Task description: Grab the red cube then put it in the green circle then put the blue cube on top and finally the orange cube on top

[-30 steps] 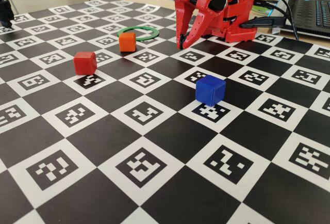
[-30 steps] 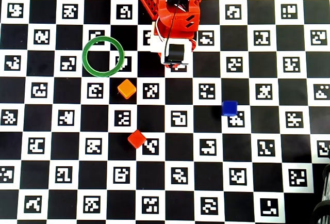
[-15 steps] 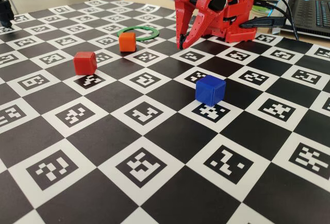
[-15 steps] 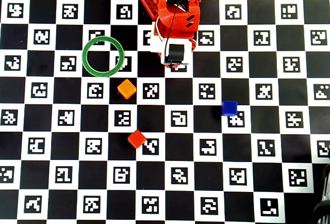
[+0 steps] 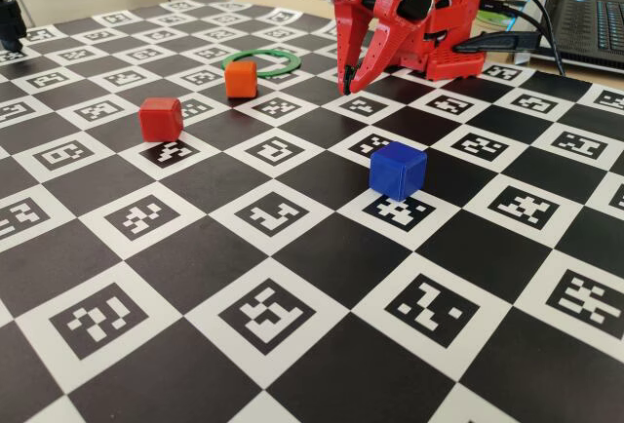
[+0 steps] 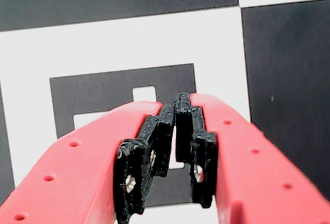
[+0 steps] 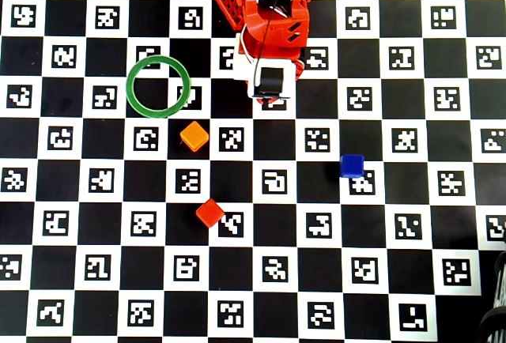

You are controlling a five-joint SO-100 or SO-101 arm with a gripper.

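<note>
- Red tool [image 6: 177, 111] clenched, nothing betw. its black pads [image 6: 198, 146]; in wrist view it points down at a white marker square of the counter [image 6: 103, 43].
- Fixed view: tool [image 5: 348, 79] at upper centre, tip just above checkered counter [image 5: 292, 277], apart from all cubes.
- Green circle [image 7: 158, 85] upper left in overhead view, empty.
- Orange cube [image 7: 194, 136] just below-right of ring, not touching.
- Red cube [image 7: 209, 212] lower, centre-left.
- Blue cube [image 7: 352, 165] right of centre, well apart from others.
- Laptop [image 5: 590, 28] top right in fixed view.
</note>
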